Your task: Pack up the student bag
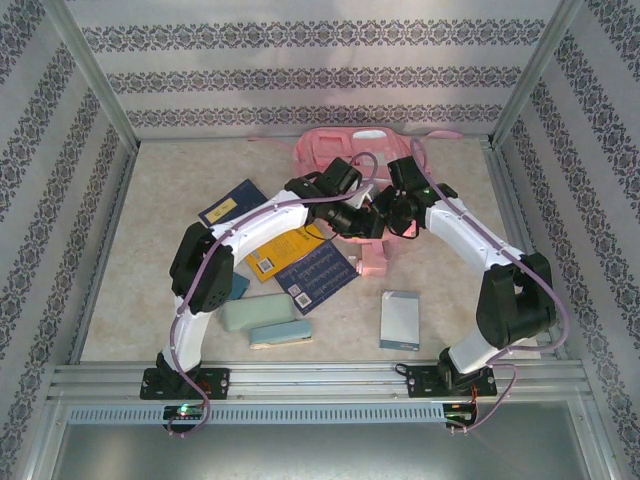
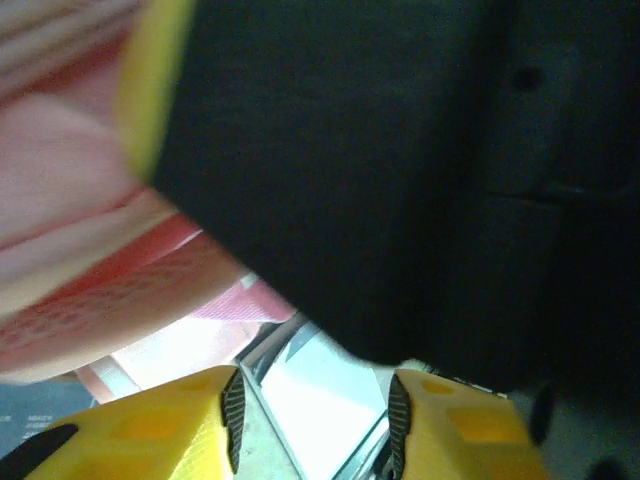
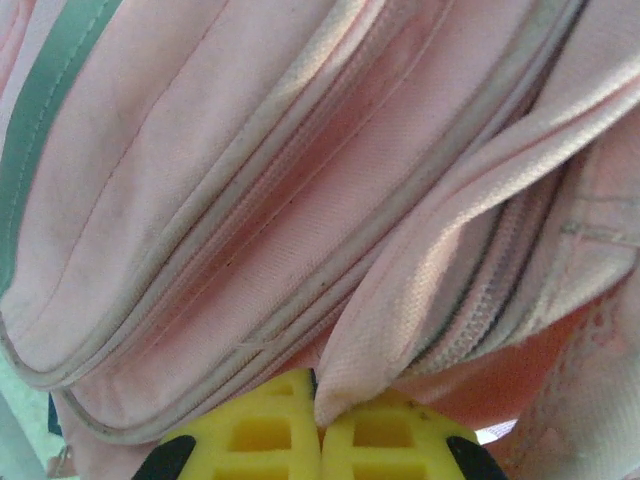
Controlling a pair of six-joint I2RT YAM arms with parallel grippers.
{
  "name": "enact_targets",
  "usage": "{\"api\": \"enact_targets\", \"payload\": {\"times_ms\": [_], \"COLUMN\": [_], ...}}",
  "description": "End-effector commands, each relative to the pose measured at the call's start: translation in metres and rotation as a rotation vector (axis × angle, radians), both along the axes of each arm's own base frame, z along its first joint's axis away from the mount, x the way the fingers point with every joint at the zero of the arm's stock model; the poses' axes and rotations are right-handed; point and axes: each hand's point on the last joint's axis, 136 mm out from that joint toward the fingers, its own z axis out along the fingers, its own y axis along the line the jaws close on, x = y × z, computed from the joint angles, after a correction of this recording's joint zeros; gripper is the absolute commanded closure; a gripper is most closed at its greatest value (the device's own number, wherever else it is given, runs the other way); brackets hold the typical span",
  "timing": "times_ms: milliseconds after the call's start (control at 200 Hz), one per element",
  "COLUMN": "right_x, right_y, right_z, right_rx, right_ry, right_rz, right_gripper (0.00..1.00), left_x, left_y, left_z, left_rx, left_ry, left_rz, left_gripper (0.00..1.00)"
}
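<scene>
Left gripper (image 2: 315, 412): yellow fingers spread, nothing between them, held close to the student bag (image 1: 342, 145). The bag lies at the far middle of the table (image 1: 150, 200). Right gripper (image 3: 318, 408): fingers pressed together, pinching a fold of the bag's pink fabric beside a zipper.

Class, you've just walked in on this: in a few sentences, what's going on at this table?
Two robot arms are reaching to the pink student bag at the far side of the table. The right gripper is shut on a fold of the bag's fabric. The left gripper is open and holds nothing. Several books and cases lie on the table, not yet packed.
</scene>
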Motion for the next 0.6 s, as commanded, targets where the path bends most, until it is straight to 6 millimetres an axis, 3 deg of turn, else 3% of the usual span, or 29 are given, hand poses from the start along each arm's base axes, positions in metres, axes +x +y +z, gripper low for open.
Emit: {"api": "enact_targets", "payload": {"times_ms": [0, 165, 265, 430, 595], "right_x": [0.010, 0.016, 0.021, 0.019, 0.007], "right_y": [0.017, 0.010, 0.016, 0.030, 0.027], "right_z": [0.027, 0.044, 0.061, 0.081, 0.079], "right_rx": [0.061, 0.119, 0.188, 0.236, 0.213], "right_ry": [-0.100, -0.153, -0.194, -0.228, -0.233], "right_rz": [0.113, 0.135, 0.175, 0.297, 0.331], "right_gripper": [1.00, 1.00, 1.00, 1.00, 1.00], "left_x": [0.001, 0.016, 0.029, 0.048, 0.060], "left_y": [0.006, 0.036, 0.063, 0.127, 0.163], "left_z": [0.024, 0.061, 0.077, 0.068, 0.052], "left_rx": [-0.016, 0.003, 0.072, 0.215, 0.232], "left_ry": [-0.062, -0.190, -0.246, -0.193, -0.068], "left_rz": [-0.009, 0.051, 0.146, 0.363, 0.531], "left_gripper": [0.45, 0.41, 0.42, 0.42, 0.38]}}
